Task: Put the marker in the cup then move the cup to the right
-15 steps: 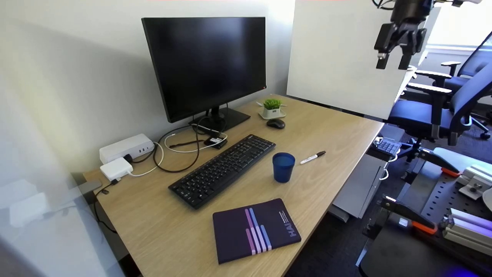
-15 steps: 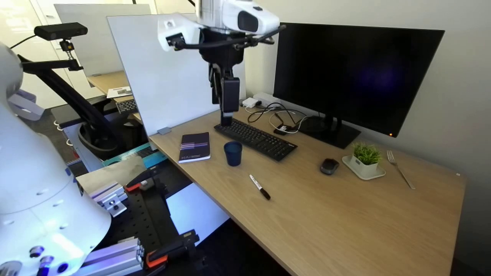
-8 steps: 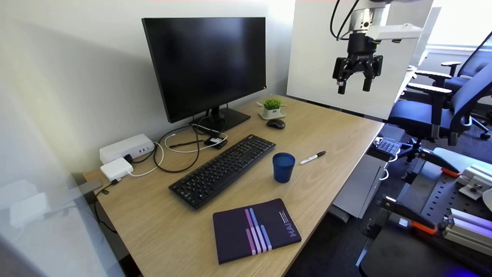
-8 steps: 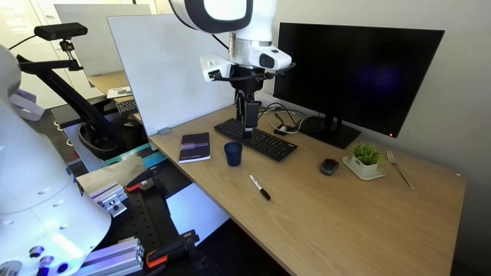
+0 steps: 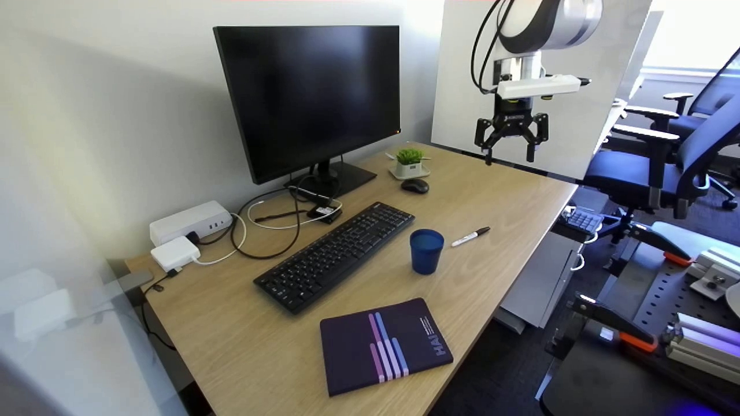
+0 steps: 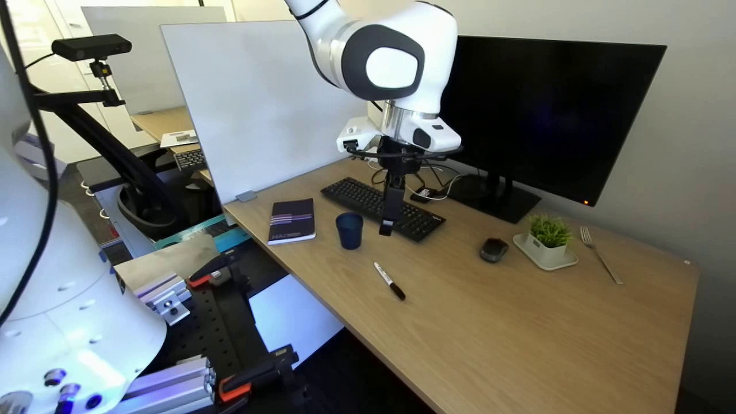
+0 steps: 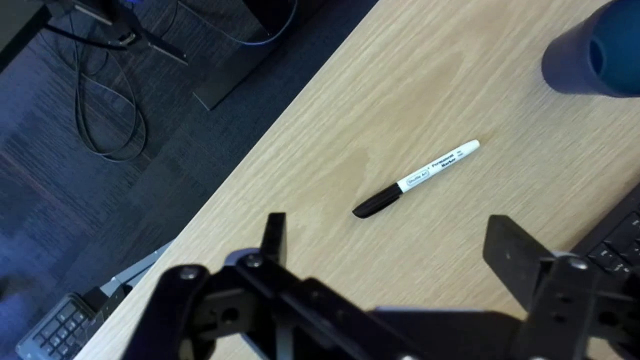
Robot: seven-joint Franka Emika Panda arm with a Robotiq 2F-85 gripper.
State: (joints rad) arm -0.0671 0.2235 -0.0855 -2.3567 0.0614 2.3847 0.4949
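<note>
The marker (image 5: pixel 470 237), with a white body and black cap, lies flat on the desk beside the cup in both exterior views (image 6: pixel 389 280). The small dark blue cup (image 5: pixel 426 254) stands upright; in an exterior view it is near the keyboard (image 6: pixel 349 231). My gripper (image 5: pixel 509 160) is open and empty, in the air above the desk; it also shows in an exterior view (image 6: pixel 386 229). In the wrist view the open fingers (image 7: pixel 388 220) have the marker (image 7: pixel 416 179) beyond them, its cap towards them. The cup (image 7: pixel 575 62) is partly cut off at the upper right.
A black keyboard (image 5: pixel 335 254) lies beside the cup. A dark notebook (image 5: pixel 386 346) lies near the desk edge. A mouse (image 6: pixel 493 249), a potted plant (image 6: pixel 549 233) and a fork (image 6: pixel 601 256) are on the desk. A monitor (image 5: pixel 312 98) stands behind.
The arm has come down and moved over the desk, leftward in one exterior view and rightward in another. The gripper stays open. The marker and cup have not moved.
</note>
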